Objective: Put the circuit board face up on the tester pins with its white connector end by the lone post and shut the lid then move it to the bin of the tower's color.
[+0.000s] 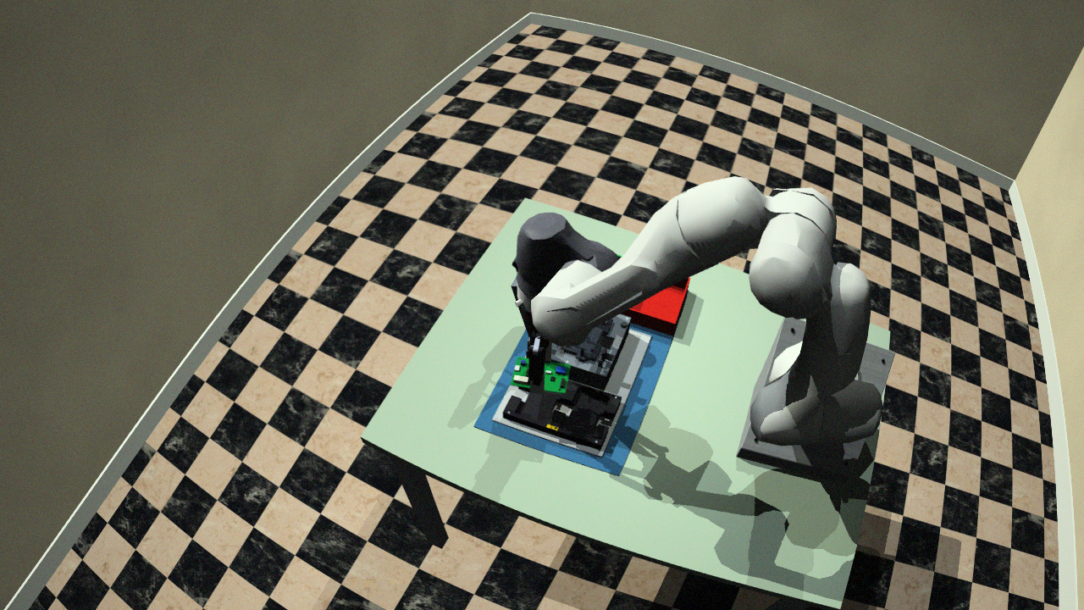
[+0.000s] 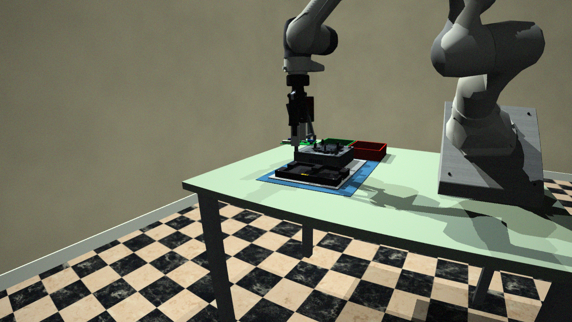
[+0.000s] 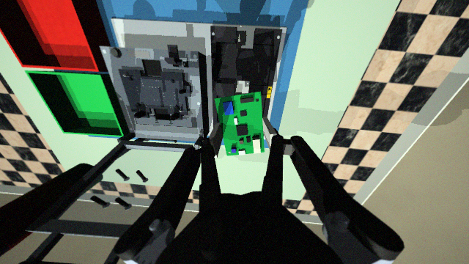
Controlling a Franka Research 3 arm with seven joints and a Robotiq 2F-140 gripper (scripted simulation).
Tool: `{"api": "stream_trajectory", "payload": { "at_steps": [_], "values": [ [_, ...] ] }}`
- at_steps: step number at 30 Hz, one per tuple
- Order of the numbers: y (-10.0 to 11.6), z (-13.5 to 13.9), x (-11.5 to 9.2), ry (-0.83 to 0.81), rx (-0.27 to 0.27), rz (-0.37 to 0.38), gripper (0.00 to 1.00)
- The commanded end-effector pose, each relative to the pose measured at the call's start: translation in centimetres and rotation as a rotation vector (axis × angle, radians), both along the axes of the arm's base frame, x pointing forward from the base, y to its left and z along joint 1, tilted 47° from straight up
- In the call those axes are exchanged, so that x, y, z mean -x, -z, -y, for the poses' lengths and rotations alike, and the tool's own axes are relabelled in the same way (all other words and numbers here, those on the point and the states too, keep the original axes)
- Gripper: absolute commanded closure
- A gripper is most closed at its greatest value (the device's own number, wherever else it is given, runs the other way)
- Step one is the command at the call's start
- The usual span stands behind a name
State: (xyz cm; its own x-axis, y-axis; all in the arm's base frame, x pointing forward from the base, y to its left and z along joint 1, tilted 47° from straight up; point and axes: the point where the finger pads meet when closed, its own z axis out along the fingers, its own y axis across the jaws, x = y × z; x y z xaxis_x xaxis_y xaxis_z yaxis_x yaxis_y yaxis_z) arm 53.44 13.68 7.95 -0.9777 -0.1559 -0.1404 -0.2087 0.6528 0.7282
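Note:
My gripper [image 3: 241, 127] is shut on the green circuit board [image 3: 241, 122], gripping its two long edges. The board hangs level and face up in the air, with its white connector end toward my wrist. In the exterior view the board [image 2: 300, 141] is a little higher than the tester [image 2: 324, 155] and off its left side. In the top view the board [image 1: 545, 375] hangs over the seam between the black tray [image 1: 561, 417] and the tester [image 1: 591, 348]. The wrist view shows the tester's plate [image 3: 161, 97] uncovered and the tray [image 3: 243, 62] with the pocket in sight empty.
The red bin [image 3: 55, 33] and the green bin [image 3: 78, 100] stand side by side beyond the tester, both empty. Tester and tray sit on a blue mat [image 1: 628, 424]. The arm's base plate [image 1: 818, 409] is at the table's right.

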Motion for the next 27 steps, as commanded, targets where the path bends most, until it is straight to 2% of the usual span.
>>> {"api": "stream_trajectory", "payload": {
  "at_steps": [1, 9, 11, 13, 27],
  "values": [
    [0.10, 0.17, -0.02, -0.112, 0.005, 0.125, 0.54],
    [0.10, 0.17, -0.02, -0.229, 0.002, 0.253, 0.54],
    [0.10, 0.17, -0.02, -0.229, 0.002, 0.253, 0.54],
    [0.10, 0.17, -0.02, -0.279, 0.000, 0.308, 0.54],
    [0.10, 0.17, -0.02, -0.468, -0.006, 0.515, 0.54]
  ]
}}
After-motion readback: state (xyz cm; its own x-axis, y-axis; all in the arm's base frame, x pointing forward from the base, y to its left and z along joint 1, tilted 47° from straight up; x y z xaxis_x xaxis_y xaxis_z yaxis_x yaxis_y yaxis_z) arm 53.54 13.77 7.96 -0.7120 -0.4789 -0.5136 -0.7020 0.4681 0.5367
